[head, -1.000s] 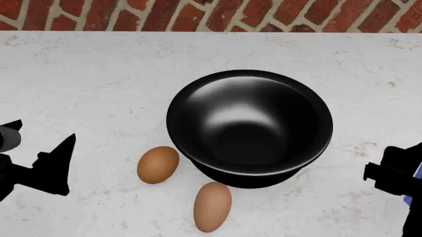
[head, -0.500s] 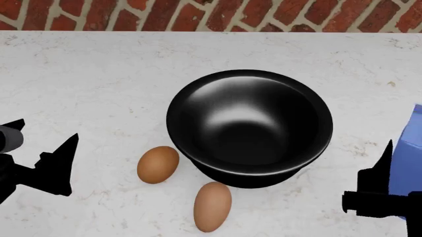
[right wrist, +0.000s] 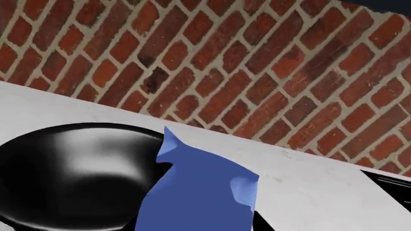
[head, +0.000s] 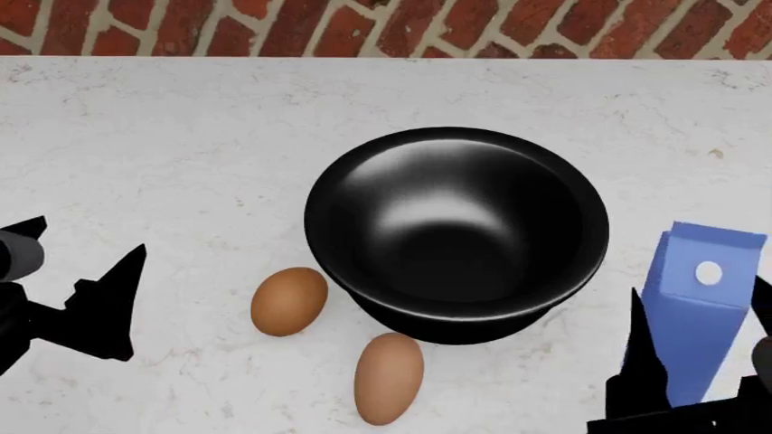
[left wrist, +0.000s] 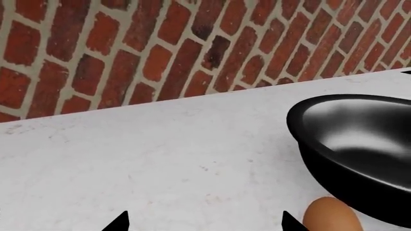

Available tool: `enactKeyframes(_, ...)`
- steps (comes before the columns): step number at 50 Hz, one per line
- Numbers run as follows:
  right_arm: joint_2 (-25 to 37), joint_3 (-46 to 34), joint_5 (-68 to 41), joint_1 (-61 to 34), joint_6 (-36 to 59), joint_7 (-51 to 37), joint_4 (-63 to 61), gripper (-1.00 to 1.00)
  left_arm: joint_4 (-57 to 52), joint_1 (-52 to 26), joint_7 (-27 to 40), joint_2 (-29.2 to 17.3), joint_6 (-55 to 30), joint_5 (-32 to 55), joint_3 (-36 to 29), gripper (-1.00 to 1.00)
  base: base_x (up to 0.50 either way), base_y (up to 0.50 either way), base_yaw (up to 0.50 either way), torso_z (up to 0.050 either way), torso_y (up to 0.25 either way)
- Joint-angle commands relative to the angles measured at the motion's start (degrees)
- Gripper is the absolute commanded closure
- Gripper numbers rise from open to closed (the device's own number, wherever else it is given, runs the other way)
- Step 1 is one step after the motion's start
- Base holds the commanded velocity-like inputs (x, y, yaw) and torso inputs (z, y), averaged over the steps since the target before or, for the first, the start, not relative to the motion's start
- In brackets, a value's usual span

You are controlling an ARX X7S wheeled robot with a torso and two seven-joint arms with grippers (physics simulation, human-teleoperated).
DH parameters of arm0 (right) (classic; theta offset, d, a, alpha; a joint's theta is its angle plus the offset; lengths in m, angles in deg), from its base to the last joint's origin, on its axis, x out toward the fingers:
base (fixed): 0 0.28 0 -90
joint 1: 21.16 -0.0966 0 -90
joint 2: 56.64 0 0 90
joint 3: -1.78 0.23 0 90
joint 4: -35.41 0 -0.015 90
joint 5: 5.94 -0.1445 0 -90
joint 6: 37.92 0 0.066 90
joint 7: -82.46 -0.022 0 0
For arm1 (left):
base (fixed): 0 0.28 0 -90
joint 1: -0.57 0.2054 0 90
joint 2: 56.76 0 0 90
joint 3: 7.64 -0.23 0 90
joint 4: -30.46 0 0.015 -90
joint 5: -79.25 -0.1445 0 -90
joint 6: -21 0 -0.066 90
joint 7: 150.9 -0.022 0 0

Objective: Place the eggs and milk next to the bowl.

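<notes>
And here's the large glossy black round bowl (head: 456,233) with its flared rim, sitting square in the middle of the white marble-patterned table (head: 181,145), red brick wall (head: 386,27) running along the back edge. Just beside the bowl's near-left side lie the two smooth brown oval eggs: one (head: 289,301) up close to the bowl's wall, the other (head: 389,377) a little nearer the robot, under the bowl's front edge. Whether either is touching the bowl can't be told from the head view.

Over on the right, the tall periwinkle-blue milk carton (head: 697,312), gabled top and small round white cap facing the camera, stands upright just off the bowl's right side, between the dark fingers of the right gripper (head: 700,380). The jaws are clamped on the carton's lower body; whether its base is on the table is hidden. The right wrist view shows the carton's blue top right in front of the bowl's rim.

The left gripper (head: 67,303) hovers low at the left, well apart from the eggs, jaws spread wide with nothing between them. Its wrist view catches an egg (left wrist: 330,215) beside the bowl.
</notes>
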Motion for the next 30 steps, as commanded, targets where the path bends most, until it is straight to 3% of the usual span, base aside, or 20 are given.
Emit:
enactKeyframes(1, 1.5, 1.4, 0.2, 1.4, -4.9, 10.1, 1.2, 1.00, -1.0, 0.1, 0.6, -0.3, -0.4, 0.3, 0.0, -1.00, 0.00, 0.00, 0.00, 0.000, 0.000)
enactKeyframes(17, 4.0, 4.2, -4.0, 4.4, -8.6, 20.3, 1.9, 1.00, -3.0, 0.5, 2.0, -1.2, -1.4, 1.0, 0.4, -1.00, 0.00, 0.00, 0.00, 0.000, 0.001)
enactKeyframes(30, 5.7, 4.7, -6.2, 3.4, -8.7, 23.4, 1.5, 1.00, -3.5, 1.0, 2.4, -1.6, -1.2, 0.9, 0.6, -1.00, 0.00, 0.00, 0.00, 0.000, 0.001)
